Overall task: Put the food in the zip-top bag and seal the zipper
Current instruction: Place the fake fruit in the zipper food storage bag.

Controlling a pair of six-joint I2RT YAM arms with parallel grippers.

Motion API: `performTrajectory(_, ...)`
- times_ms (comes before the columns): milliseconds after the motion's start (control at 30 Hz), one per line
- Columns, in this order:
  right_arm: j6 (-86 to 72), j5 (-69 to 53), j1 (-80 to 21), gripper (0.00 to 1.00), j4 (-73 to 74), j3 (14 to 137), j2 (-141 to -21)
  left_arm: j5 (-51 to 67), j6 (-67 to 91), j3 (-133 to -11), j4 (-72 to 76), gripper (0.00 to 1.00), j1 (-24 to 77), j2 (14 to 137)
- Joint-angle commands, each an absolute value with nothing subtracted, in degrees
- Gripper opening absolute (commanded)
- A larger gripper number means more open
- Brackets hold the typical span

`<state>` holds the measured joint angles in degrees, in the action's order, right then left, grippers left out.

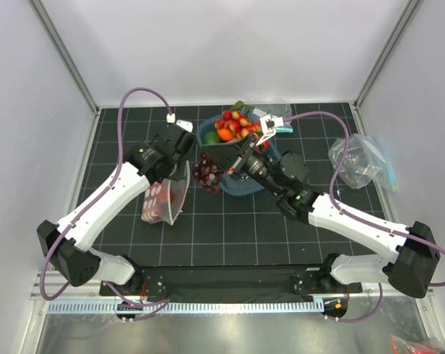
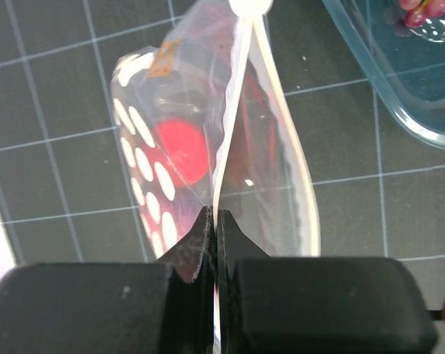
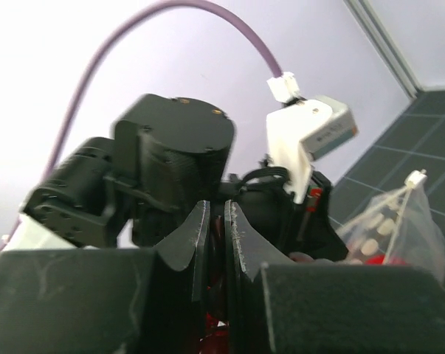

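1. Bag (image 1: pixel 165 200) sits left of the tray (image 1: pixel 241 192); we cannot read its orange sticker (image 2: pixel 163 60).
2. Left gripper (image 2: pixel 213 221) reaches over, pinching the zipper (image 2: pixel 233 110).
3. Right gripper (image 1: pixel 222 169) stretches leftward, clamping grapes (image 1: pixel 206 177) beside it.

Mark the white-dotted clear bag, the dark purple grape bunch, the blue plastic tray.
White-dotted clear bag (image 2: pixel 141 140): left wrist view, dotted wall.
Dark purple grape bunch (image 1: pixel 207 175): top view, cluster middle.
Blue plastic tray (image 1: pixel 233 189): top view, near rim.
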<state>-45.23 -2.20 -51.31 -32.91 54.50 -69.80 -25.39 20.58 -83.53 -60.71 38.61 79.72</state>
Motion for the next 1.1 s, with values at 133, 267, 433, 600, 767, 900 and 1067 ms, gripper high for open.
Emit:
performTrajectory(133,-46.58,-5.36,-51.86,0.01,-51.67,53.53,-71.36,-15.92,20.65,-81.3,-57.04,0.0,34.9,77.08)
performTrajectory(267,-47.11,-8.61,-51.86,0.01,-56.59,54.32,-74.43,-12.83,20.74,-80.77,-56.6,0.0,33.23,76.47)
performTrajectory(433,-48.51,-10.19,-52.03,0.01,-60.81,55.63,-77.25,-15.55,20.92,-81.91,-58.44,0.0,33.05,75.06)
performTrajectory(600,-50.18,-11.42,-52.64,0.01,-66.69,58.09,-82.34,-15.12,20.92,-82.27,-59.06,0.0,32.52,74.44)
performTrajectory(767,-52.73,-11.78,-52.91,0.01,-72.94,59.68,-86.39,-13.1,20.39,-81.04,-58.89,0.0,30.42,74.53)
performTrajectory(900,-53.0,-13.35,-53.35,0.01,-75.5,59.94,-88.15,-7.05,19.95,-79.81,-57.4,0.0,26.99,74.18)
performTrajectory(1067,-51.24,-14.06,-54.31,0.01,-74.27,59.85,-88.16,-2.47,20.13,-79.37,-56.43,0.0,24.7,74.62)
